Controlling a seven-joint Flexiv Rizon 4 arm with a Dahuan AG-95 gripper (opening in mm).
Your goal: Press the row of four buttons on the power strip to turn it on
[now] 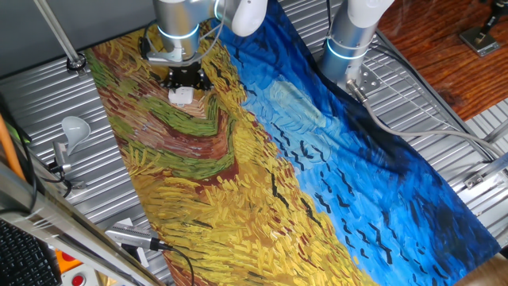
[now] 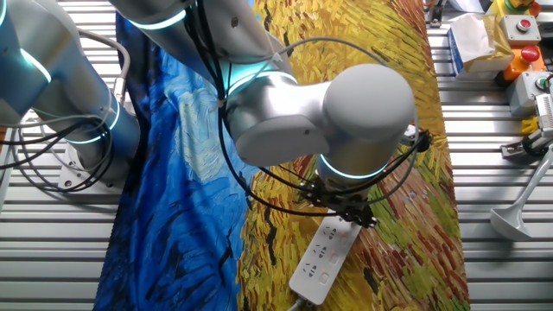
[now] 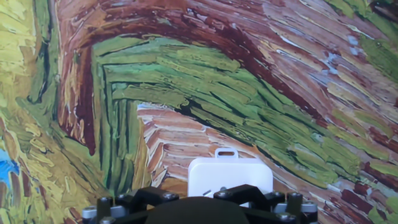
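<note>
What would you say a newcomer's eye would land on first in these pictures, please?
Most likely the painted cloth, swirling yellow and brown on one half and deep blue on the other, which covers the middle of the slatted metal table. Next comes the big silver arm with glowing cyan rings, bending over the white power strip on the yellow half, its hand right above one end of the strip.

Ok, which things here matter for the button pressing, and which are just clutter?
For the job:
power strip
row of four buttons, too faint to pick out
gripper

Lying about:
white ladle
painted cloth
red button boxes
</note>
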